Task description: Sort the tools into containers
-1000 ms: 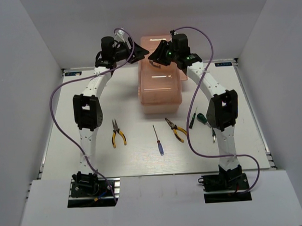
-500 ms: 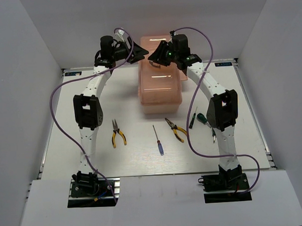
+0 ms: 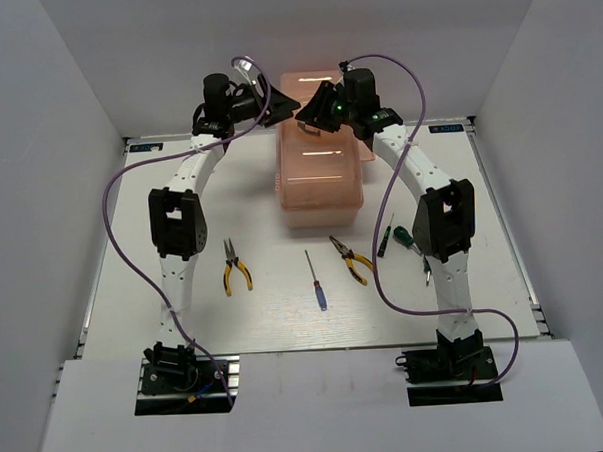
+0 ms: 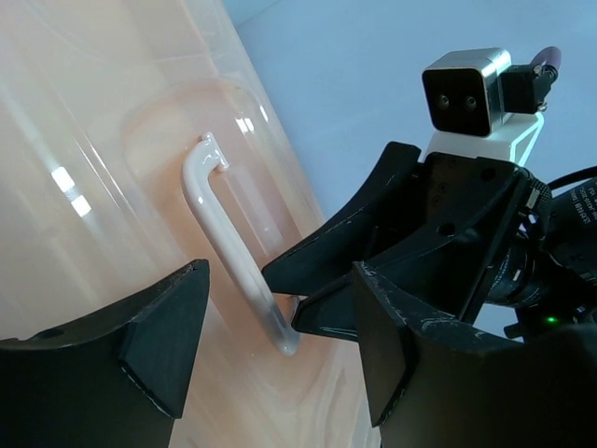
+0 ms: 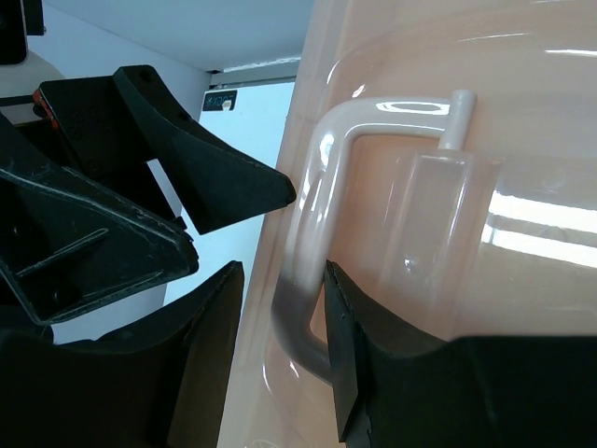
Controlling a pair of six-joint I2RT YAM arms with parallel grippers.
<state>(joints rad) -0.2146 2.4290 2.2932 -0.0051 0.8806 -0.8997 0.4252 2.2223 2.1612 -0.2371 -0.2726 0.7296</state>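
The peach-pink toolbox (image 3: 320,180) stands shut at the back middle, its white handle (image 5: 373,117) on the lid. My right gripper (image 5: 283,280) is open, its jaws straddling the handle's near end; one finger (image 5: 373,355) touches it and a gap shows on the other side. My left gripper (image 4: 280,280) hangs wide open just above the lid, facing the right one, holding nothing. On the table lie two yellow-handled pliers (image 3: 235,268) (image 3: 351,259), a blue-handled screwdriver (image 3: 316,281) and green-and-black screwdrivers (image 3: 403,238).
White walls close in the table on the left, right and back. Purple cables (image 3: 116,209) loop from both arms. The two grippers (image 3: 296,106) nearly meet over the lid. One more small screwdriver (image 3: 426,269) lies beside the right arm.
My left gripper has edged slightly right, toward the handle. The right gripper and the tools have not moved.
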